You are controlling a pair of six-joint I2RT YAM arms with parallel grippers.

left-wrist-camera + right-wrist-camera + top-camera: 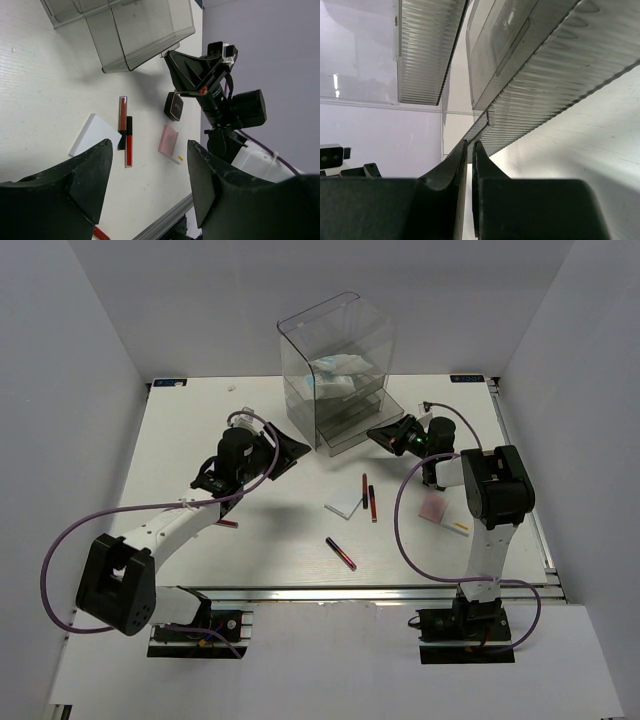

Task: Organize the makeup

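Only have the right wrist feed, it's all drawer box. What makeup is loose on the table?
Observer: A white pad lies loose, with two pencil sticks beside it.
Operator: Anything further right?
Observer: A pink palette lies flat, to the right of those sticks.
Operator: Left end effector?
Observer: The left end effector is open, with nothing between its fingers.

The left arm (170, 525) stretches from lower left toward the centre, left gripper (288, 450) with fingers (75, 175) spread wide. The right arm (495, 495) stands at lower right, elbow folded, right gripper (378, 434) pointing up-left, fingers nearly touching.
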